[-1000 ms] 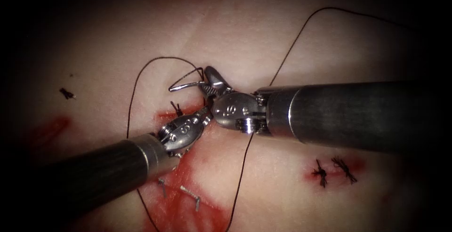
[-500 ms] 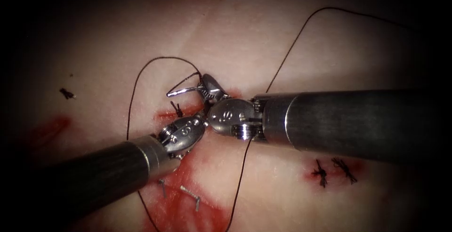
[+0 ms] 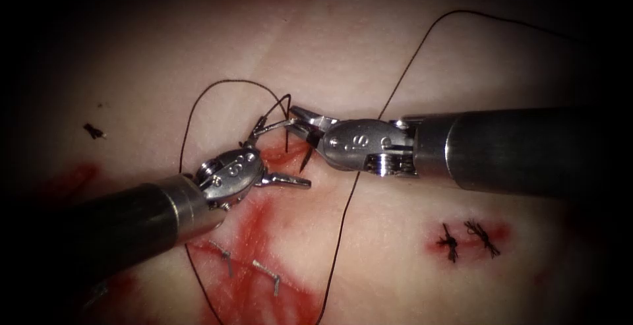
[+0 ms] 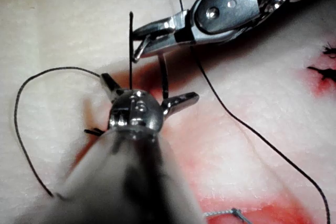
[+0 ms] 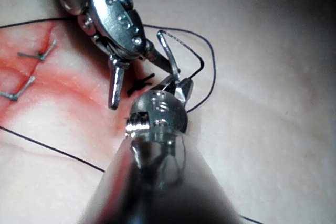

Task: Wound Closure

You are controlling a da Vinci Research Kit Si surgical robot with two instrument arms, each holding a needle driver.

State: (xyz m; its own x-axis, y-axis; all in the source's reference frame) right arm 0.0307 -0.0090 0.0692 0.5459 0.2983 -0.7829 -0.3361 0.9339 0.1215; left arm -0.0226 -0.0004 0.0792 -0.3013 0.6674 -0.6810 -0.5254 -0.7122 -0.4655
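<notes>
My right tool (image 3: 298, 117) comes in from the right, its jaws shut on the dark curved needle (image 3: 288, 127) at about mid-curve. The needle's thread end points left from the jaws and its point curves down over the red cut (image 3: 280, 157); it looks free of the tissue. From this side its curve (image 5: 167, 51) shows on both sides of the right tool's jaws (image 5: 176, 81). My left tool (image 3: 283, 155) sits just left of the needle with its jaws spread wide, holding nothing. Thread (image 3: 217, 84) loops from the needle's upper end out over the tissue on the left.
A long strand of thread (image 3: 344, 233) runs under the right tool's wrist and off to the upper right. Two knotted stitches (image 3: 465, 239) lie at the lower right. Pale stitch ends (image 3: 267, 275) sit in red fluid (image 3: 264, 298). A cut thread end (image 3: 93, 130) lies far left.
The left tool's jaws have opened wide and it has drawn back to the left and slightly up. The right tool has shifted right, still shut on the needle, whose thread end still points left.
</notes>
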